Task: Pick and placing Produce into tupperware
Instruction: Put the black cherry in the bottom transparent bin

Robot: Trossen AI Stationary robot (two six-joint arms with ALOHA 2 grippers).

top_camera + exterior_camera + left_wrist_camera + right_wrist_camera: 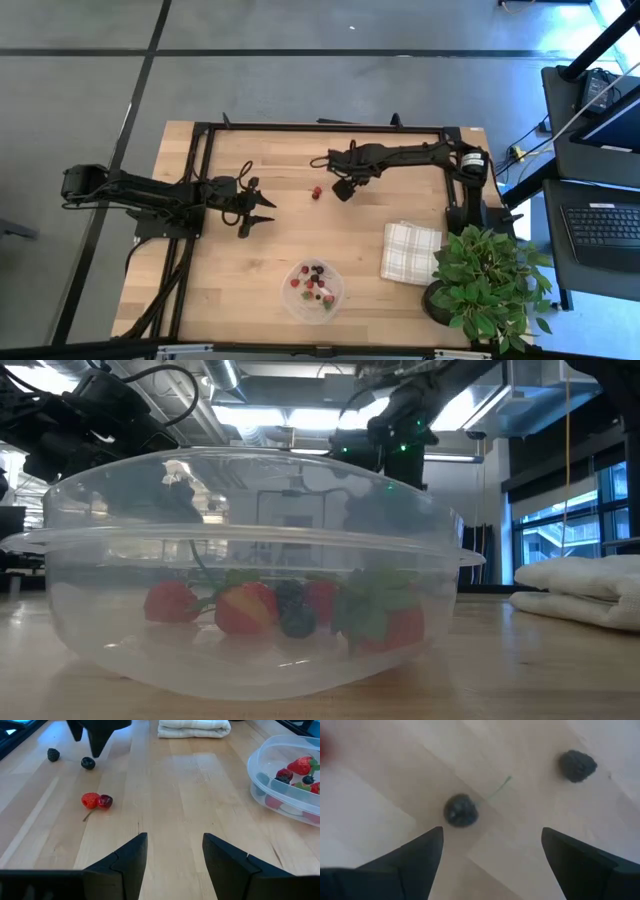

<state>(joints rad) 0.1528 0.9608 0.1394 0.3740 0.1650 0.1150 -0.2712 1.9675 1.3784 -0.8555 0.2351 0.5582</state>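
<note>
The tupperware is a round clear tub near the table's near edge, with several red, dark and green pieces in it. A pair of red pieces lies loose mid-table. Two dark pieces lie beyond them. My right gripper hovers open, pointing down, just above the table over a dark stemmed berry; the other dark piece lies farther off. My left gripper is open, level, to the left of the red pair, and touches nothing.
A folded white checked cloth lies right of the tupperware, and a leafy potted plant stands at the table's near right corner. A dark frame runs along the far and side edges. Bare wood lies between the grippers and the tupperware.
</note>
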